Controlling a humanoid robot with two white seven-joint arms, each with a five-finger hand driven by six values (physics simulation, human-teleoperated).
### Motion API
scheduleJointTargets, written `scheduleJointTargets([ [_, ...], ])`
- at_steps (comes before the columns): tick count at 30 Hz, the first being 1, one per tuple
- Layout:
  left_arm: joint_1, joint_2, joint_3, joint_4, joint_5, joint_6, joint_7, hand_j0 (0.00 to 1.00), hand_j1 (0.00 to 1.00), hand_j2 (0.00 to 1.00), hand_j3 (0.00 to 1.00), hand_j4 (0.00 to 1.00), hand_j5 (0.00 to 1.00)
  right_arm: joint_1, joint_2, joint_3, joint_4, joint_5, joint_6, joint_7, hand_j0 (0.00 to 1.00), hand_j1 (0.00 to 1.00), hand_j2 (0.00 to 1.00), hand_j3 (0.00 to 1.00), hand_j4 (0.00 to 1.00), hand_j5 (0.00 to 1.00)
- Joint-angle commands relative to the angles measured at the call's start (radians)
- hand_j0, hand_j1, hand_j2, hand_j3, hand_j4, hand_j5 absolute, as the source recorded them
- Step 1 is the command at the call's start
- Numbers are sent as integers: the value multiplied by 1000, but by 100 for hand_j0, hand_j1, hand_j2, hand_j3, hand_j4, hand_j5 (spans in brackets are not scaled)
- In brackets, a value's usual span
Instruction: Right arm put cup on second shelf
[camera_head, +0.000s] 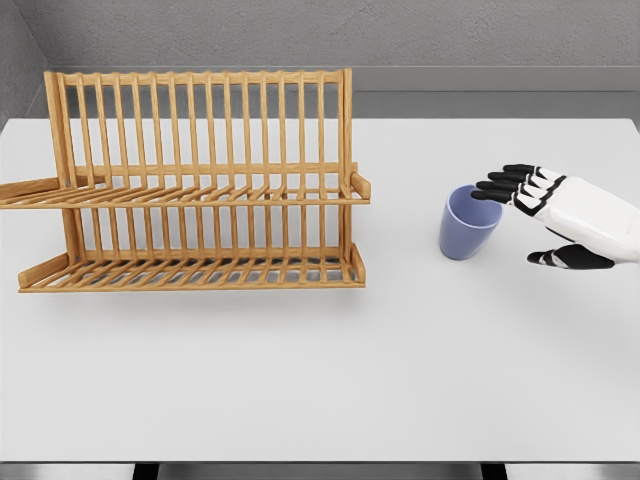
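You have the rack (200, 180) standing on the table (400, 380), left of centre, its two slatted shelves one above the other, the upper set back of the lower. The cup (468, 222) stands upright on the table, well to the right of the rack and apart from it. The right hand (560, 215) comes in from the right edge, just beside the cup, fingertips (490, 192) at its rim.
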Motion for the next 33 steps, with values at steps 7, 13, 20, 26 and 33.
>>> scheduleJointTargets([
  [7,0,0,0,1,0,0,1,100,100,100,100,100,100,-103,-9,5,83,-14,101,74,100,100,100,100,100,100],
  [13,0,0,0,1,0,0,-1,100,100,100,100,100,100,-270,15,20,80,-16,147,549,100,100,100,100,100,100],
  [20,0,0,0,1,0,0,1,100,100,100,100,100,100,-531,92,293,173,-13,147,549,100,100,100,100,100,100],
  [26,0,0,0,-1,-1,0,1,100,100,100,100,100,100,-581,135,404,213,-7,147,549,100,100,100,100,100,100],
  [33,0,0,0,-1,0,0,1,100,100,100,100,100,100,-615,175,422,268,-5,147,549,100,100,100,100,100,100],
])
